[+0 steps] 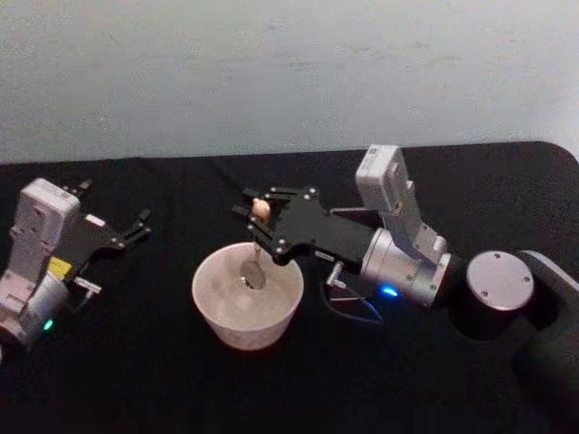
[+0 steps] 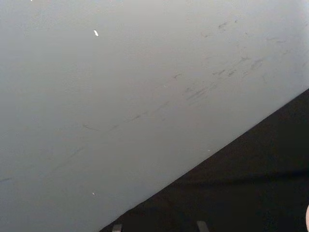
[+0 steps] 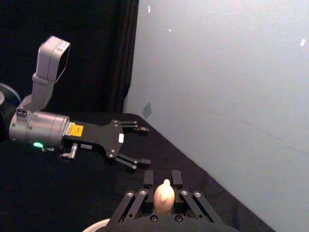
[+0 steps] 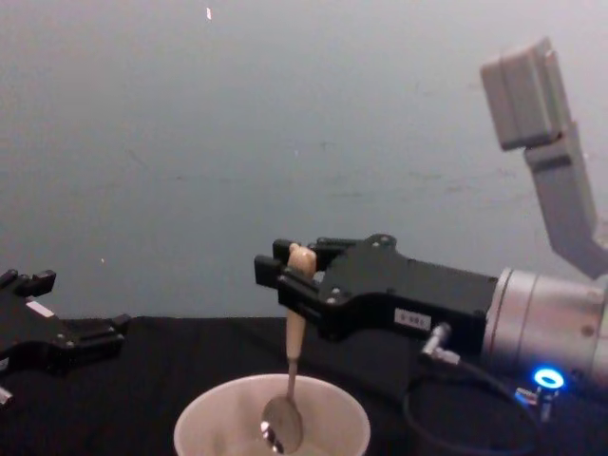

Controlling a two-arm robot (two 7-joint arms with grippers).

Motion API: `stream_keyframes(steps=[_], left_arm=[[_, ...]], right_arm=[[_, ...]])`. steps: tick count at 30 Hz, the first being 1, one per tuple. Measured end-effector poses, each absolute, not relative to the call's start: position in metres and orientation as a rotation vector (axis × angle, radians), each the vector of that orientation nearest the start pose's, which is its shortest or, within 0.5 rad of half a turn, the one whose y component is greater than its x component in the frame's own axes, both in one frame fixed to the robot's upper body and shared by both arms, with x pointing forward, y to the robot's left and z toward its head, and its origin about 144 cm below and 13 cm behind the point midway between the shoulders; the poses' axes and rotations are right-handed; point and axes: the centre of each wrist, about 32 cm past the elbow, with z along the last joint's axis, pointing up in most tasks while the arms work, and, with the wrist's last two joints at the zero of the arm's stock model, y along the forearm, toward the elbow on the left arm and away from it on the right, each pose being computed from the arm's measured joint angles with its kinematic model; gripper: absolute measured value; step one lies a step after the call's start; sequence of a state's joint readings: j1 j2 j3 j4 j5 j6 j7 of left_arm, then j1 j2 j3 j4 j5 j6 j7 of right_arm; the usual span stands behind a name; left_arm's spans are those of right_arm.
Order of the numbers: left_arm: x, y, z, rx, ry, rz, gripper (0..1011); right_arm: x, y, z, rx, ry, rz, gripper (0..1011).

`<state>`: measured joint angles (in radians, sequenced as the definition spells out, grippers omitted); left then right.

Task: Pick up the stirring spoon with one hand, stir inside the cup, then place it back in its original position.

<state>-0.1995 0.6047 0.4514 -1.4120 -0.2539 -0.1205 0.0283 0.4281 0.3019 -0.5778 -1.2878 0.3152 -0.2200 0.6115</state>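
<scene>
While the right tool (image 1: 258,210) grips the spoon (image 1: 252,273) by the top of its handle, with the bowl hanging inside the cup (image 1: 242,333), the head view suggests the main risk: the cup stands loose on the desk (image 1: 136,380), so a stir swept too wide could push its wall and slide or tip it. The left tool (image 1: 114,201) hangs open well to the left of the cup, too far off to steady it. Through the left wrist view come a pale wall (image 2: 120,96) and a strip of desk, which offers no help in judging the stir. From the right wrist view the spoon's knob sits pinched between the closed fingers (image 3: 148,178); since the hold is so high on a slim handle, a knock against the cup could probably pivot the spoon in the grip or lever it out. Seen from the chest view, the spoon hangs slightly tilted, its bowl below the rim; lowering further might jam it on the bottom, and lifting it out askew might catch the rim.
</scene>
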Motion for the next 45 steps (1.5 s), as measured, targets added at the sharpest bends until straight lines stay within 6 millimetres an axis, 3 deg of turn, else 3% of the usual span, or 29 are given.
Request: stream_keyframes(steps=[19,30,45], left_arm=[[0.489,0.310,1.140,0.304,-0.285,1.248,1001],[0.489,0.310,1.140,0.304,-0.285,1.248,1001],[0.489,0.310,1.140,0.304,-0.285,1.248,1001]], right_arm=[[0.549,-0.167,1.157,-0.026,-0.235,-0.502,215],[0.544,-0.181,1.159,-0.030,-0.240,-0.522,215],[0.517,-0.198,1.161,-0.028,-0.220,-0.447,215]])
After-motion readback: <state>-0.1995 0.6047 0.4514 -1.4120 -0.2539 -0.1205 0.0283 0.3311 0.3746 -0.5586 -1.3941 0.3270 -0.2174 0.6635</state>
